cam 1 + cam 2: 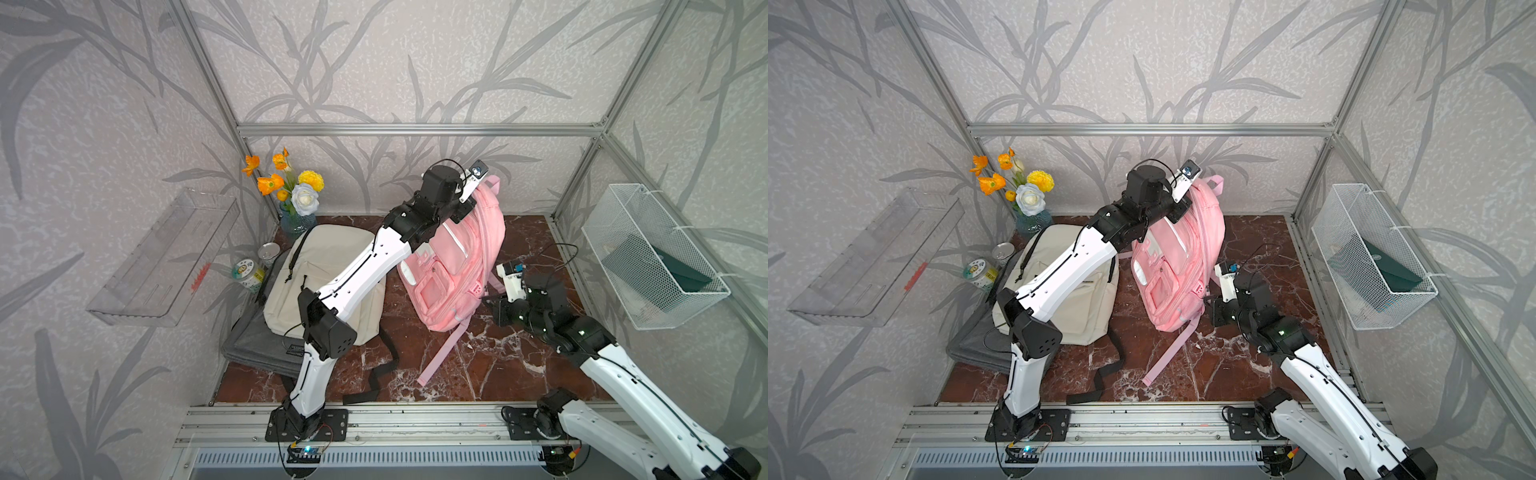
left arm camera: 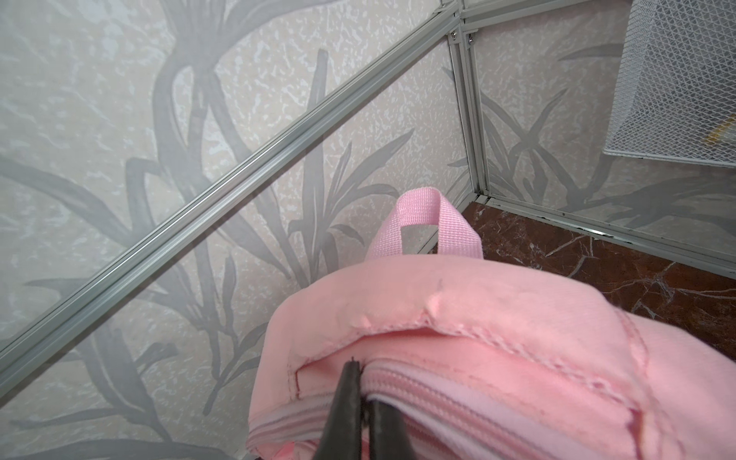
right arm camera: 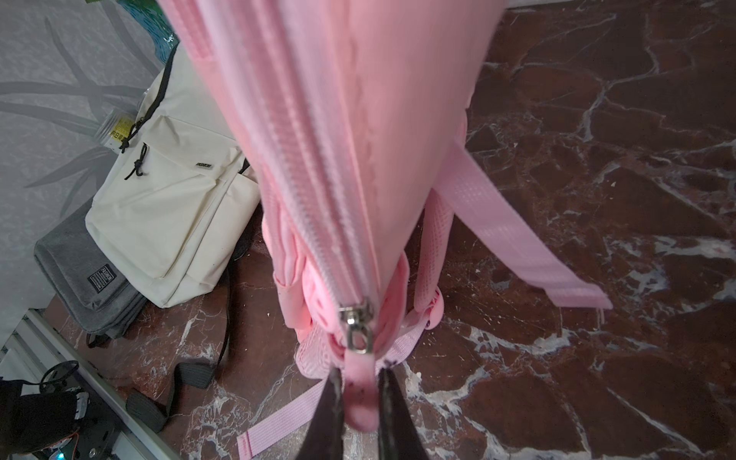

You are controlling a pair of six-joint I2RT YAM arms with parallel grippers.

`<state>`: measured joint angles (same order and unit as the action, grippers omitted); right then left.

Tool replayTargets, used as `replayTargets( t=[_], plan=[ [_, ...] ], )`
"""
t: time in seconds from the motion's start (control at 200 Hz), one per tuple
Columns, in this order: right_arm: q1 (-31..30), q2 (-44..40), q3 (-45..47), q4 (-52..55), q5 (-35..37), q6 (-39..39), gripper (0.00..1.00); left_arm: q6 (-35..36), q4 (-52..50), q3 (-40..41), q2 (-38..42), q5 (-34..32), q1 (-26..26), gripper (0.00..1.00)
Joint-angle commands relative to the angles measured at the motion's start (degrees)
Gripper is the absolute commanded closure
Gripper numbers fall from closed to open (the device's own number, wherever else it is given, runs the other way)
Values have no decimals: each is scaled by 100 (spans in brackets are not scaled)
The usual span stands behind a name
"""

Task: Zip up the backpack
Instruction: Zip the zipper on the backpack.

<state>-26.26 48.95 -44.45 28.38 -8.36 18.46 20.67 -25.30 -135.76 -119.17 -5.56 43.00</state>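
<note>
Pink backpack [image 1: 465,257] stands upright on the marble surface [image 1: 498,365]. The left claw [image 2: 361,382] is pinched tight on its top edge, and the right claw [image 3: 359,376] is clamped on the zipper pull [image 3: 359,402].

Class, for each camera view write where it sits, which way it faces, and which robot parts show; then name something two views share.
Top views: high over the front rail, looking down at the red marble tabletop; left arm and right arm show.
Left wrist: over the top of the pink fabric backpack, facing the back corner; the left gripper pinching it shows.
Right wrist: low beside the backpack, facing along its zip; the right gripper pinches the pink pull tab.
Shared: cream canvas backpack, in top and right wrist views.
</note>
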Motion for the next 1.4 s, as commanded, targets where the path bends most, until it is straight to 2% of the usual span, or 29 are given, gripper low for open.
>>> replayTargets(
  t=[0.0,0.085,0.155,0.315,0.38,0.595,0.715,0.865,1.005,1.139,1.214,1.394],
  plan=[
    [-54,5,171,270,123,31,100,-186,880,-536,74,-238,-86,100],
    [-50,-33,178,327,226,-10,99,-186,882,-534,75,-235,-78,100],
    [-53,-114,48,448,335,-81,93,-212,865,-534,91,-225,-79,100],
    [-49,-504,-411,628,488,-255,67,-251,839,-539,102,-234,-74,100],
    [-48,-622,-403,468,328,-287,60,-294,816,-535,94,-234,-74,100],
    [-80,-591,275,-397,-149,277,51,-370,674,-538,86,-287,-3,100],
    [-97,-414,676,-826,227,861,45,-420,609,-543,70,-298,33,100],
    [-96,-120,1039,-1451,685,1169,42,-495,494,-532,44,-401,42,100],
    [-96,141,1333,-2608,334,1419,43,-538,402,-530,10,-444,42,100],
    [-98,460,1484,-3262,394,1627,45,-561,328,-489,18,-501,48,100],
    [-90,592,1374,-3105,590,1635,52,-555,261,-480,26,-525,43,100],
    [-31,206,855,-1419,1656,1308,89,-418,17,-486,8,-718,24,100]
  ],
)
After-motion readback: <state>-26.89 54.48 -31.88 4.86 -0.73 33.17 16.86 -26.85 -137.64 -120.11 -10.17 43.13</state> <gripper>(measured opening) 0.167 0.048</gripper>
